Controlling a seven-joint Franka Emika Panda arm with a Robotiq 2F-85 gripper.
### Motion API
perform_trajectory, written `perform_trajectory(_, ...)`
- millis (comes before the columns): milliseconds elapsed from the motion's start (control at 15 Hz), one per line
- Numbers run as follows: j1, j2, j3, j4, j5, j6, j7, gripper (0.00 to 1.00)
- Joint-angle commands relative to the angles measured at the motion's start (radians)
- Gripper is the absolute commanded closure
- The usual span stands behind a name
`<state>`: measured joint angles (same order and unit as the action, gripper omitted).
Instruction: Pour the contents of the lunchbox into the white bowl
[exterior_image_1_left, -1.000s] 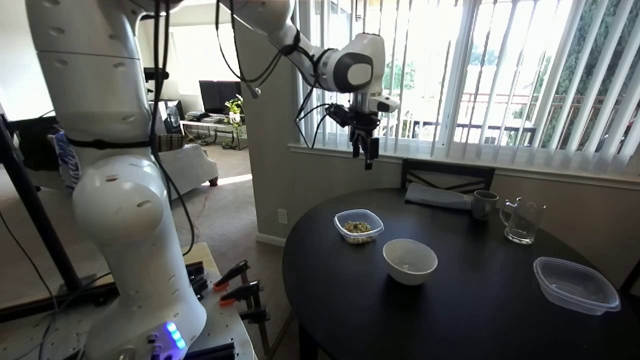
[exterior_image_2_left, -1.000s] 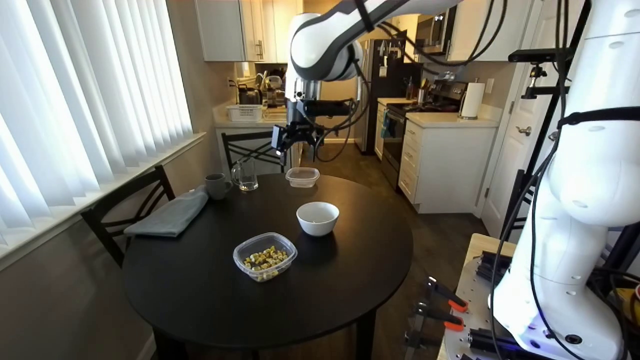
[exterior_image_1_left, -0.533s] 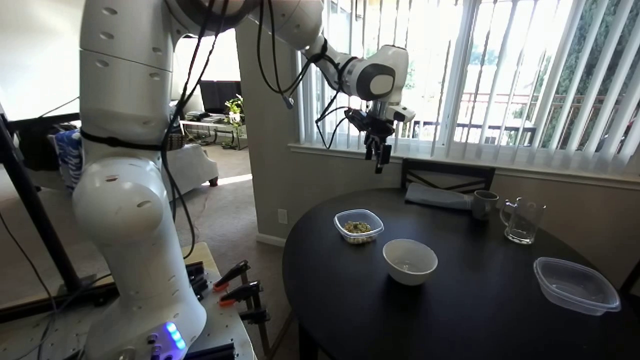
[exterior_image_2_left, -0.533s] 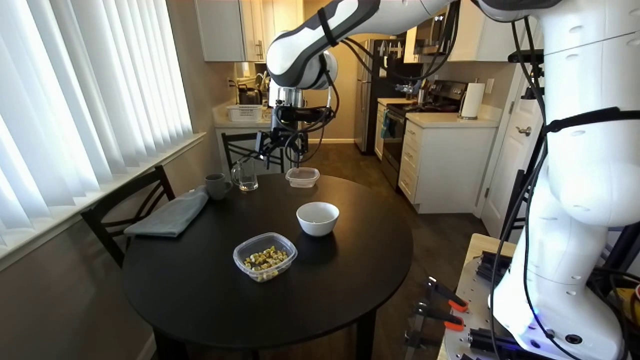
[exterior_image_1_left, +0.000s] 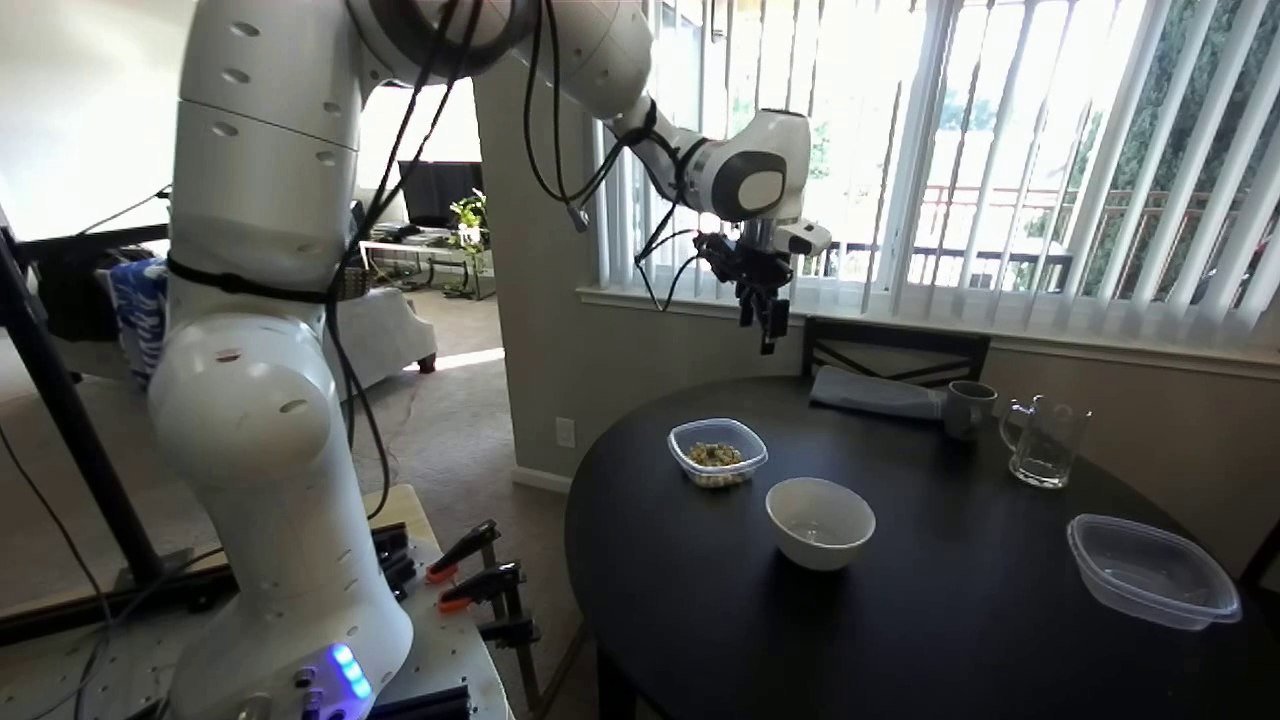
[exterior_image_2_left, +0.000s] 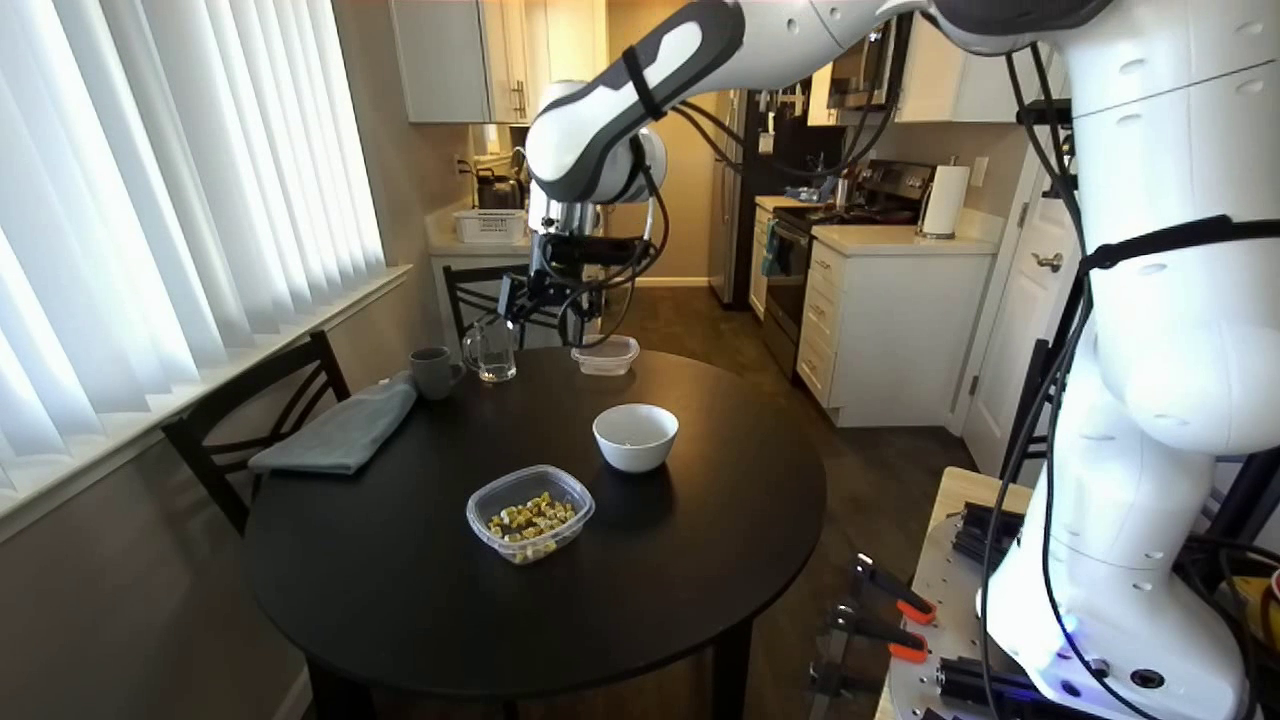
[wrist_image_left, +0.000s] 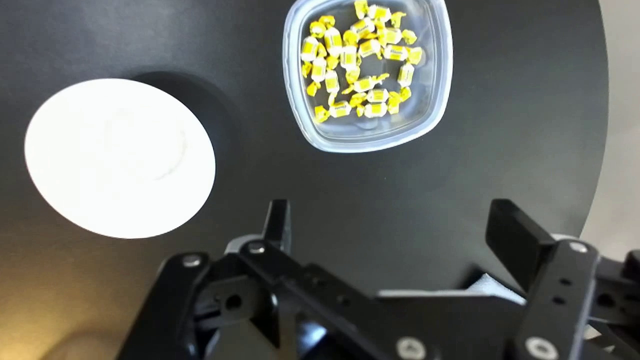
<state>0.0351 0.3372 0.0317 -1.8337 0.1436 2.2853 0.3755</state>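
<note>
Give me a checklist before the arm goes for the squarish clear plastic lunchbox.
1. Black end effector open, holding nothing: ok.
2. Squarish clear plastic lunchbox upright, uncovered: ok.
3. Yellow-and-white wrapped candies inside the lunchbox: ok.
4. Round smooth white bowl upright, apart from the lunchbox: ok.
5. Lunchbox between the jaws: not ok, it lies clear of them.
6. Lunchbox wall stiffness: cannot tell.

White arm (exterior_image_1_left: 245, 385) (black cables (exterior_image_1_left: 378, 205)), black end effector (wrist_image_left: 391, 222).
</note>
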Motion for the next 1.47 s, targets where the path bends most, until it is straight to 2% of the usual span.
perform_trajectory(0, 0.018, 0.144, -0.016, 0.047, -0.005, 0.086, -0.018, 0.00)
perform_trajectory(400, 0.036, 0.304, -0.081, 0.136, -0.083, 0.033, -0.004, 0.00)
perform_trajectory(600, 0.048, 0.392, -0.089, 0.199, -0.115, 0.019, -0.011, 0.00)
perform_trajectory(933, 0.071, 0.539, -0.089, 0.325, -0.139, -0.095, -0.014, 0.00)
perform_trajectory(1333, 0.106, 0.620, -0.093, 0.418, -0.163, -0.179, -0.014, 0.00)
perform_trajectory(1400, 0.111, 0.630, -0.095, 0.430, -0.171, -0.182, -0.016, 0.09)
